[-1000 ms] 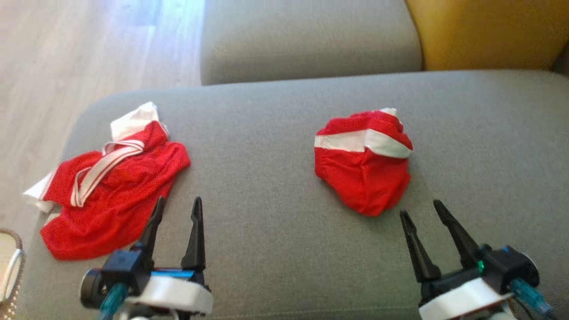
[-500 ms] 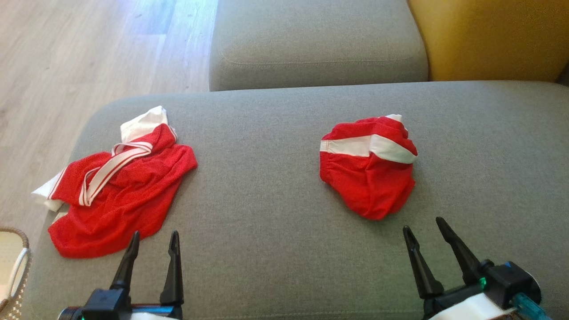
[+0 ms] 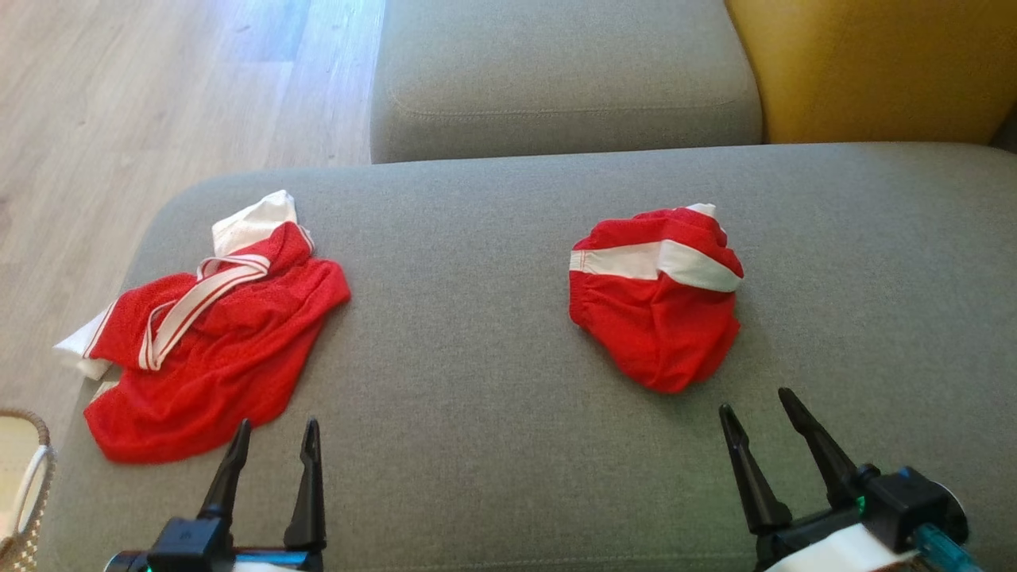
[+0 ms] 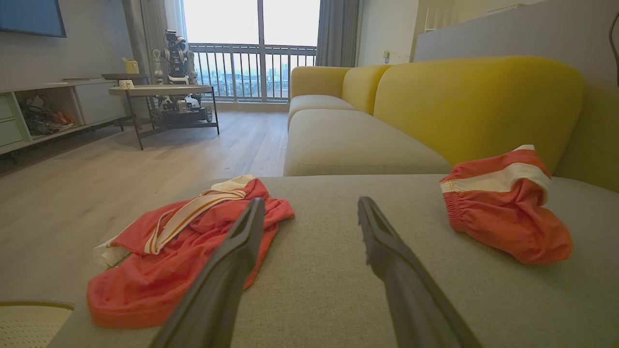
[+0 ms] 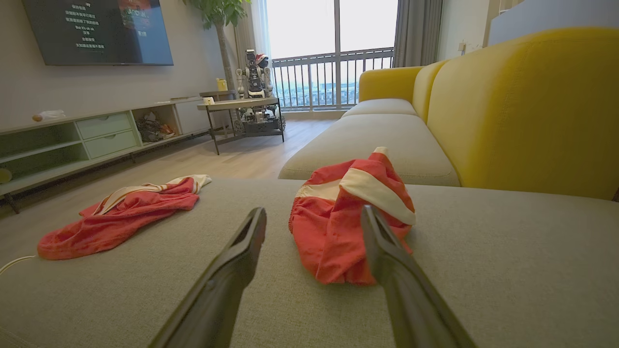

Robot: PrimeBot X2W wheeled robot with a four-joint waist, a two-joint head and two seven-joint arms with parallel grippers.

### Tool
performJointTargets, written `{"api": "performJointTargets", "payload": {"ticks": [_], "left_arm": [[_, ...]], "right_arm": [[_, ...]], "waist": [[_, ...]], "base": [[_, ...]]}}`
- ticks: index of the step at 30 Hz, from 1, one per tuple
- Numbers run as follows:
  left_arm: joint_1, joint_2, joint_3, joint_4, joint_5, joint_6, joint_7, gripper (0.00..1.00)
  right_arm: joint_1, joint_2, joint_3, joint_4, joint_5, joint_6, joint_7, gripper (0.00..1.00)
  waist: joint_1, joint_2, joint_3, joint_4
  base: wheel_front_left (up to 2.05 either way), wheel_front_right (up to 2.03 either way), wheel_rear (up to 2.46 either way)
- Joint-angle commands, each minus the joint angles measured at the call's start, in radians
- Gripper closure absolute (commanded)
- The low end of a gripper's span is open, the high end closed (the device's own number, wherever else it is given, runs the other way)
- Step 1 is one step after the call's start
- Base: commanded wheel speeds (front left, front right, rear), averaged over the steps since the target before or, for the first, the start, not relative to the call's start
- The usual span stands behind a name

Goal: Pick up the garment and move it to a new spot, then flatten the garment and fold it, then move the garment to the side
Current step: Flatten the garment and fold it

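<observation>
Both red garments lie on the grey sofa cushion (image 3: pixel 477 413), well apart.

- Spread garment (image 3: pixel 214 349): sprawled at the cushion's left edge, with white trim reaching the rim above the floor (image 3: pixel 119 119). A basket (image 3: pixel 20 477) stands below that corner.
- Bundled garment (image 3: pixel 655 314): a tight lump right of centre, white band on top.

Left tool (image 3: pixel 276 425): fingers spread, nothing between them, just beside the near hem of the spread garment. Right tool (image 3: pixel 755 401): also spread and empty, near the bundled garment but apart from it. In the right wrist view the bundle sits just beyond the two fingers, slightly toward the right one.

Judgement: the pick-up has not begun. The right tool looks lined up on the bundle, though I cannot tell for certain which garment is meant.

Notes for doing it well:
- Aim for a raised fold, such as the ridge by the white band, rather than flat cloth.
- Come down far enough to catch the fabric, but keep the tips from digging into the upholstery.
- Pinch several layers, since thin mesh may slip.
- Lift straight up until the lowest hem clears the cushion before carrying it sideways.
- Keep the left arm off the spread garment, which could slide to the floor.
</observation>
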Motion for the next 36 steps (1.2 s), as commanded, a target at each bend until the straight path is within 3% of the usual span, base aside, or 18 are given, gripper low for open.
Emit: {"api": "performJointTargets", "payload": {"ticks": [1,21,29,36], "left_arm": [[-0.036,-0.01,0.043,-0.026,0.01,-0.005,-0.008,0.0],[-0.039,-0.022,0.056,-0.021,0.024,-0.022,-0.008,0.0],[-0.081,-0.024,0.043,0.008,0.024,-0.032,-0.008,0.0],[-0.287,-0.024,-0.039,0.179,-0.04,-0.106,-0.008,0.0]], "right_arm": [[-0.037,-0.008,0.027,-0.03,-0.005,0.0,-0.009,0.0],[-0.036,-0.008,0.023,-0.027,-0.005,0.0,-0.009,0.0],[-0.048,-0.008,0.032,-0.037,-0.012,0.0,-0.009,0.0],[-0.094,-0.008,0.068,-0.066,-0.036,0.0,-0.009,0.0]], "waist": [[0.0,-0.0001,-0.002,0.0],[0.0,-0.0001,0.0,-0.004],[0.0,-0.0001,0.028,-0.034],[0.0,-0.0001,0.115,-0.104]], "base": [[0.0,0.0,0.0],[0.0,0.0,0.0],[0.0,0.0,0.0],[0.0,0.0,0.0]]}}
